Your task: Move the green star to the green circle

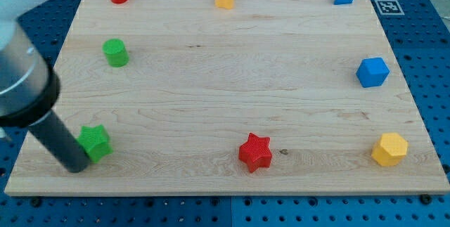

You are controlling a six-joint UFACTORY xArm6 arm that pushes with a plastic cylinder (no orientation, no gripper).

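A blue pegboard bench carries my wooden board [232, 93]; the other coloured blocks are spread over it, well apart from the work. My arm enters from the view's left, its rod leaning down toward 5 o'clock. There is no gripper on it, so nothing opens or closes. My tip [76, 166] touches the green star [94, 143], which lies near the board's lower left corner. The star is at 1 o'clock from my tip. The green circle [115, 52] is at 12 o'clock from the star, well apart. I judge the push should go straight up.
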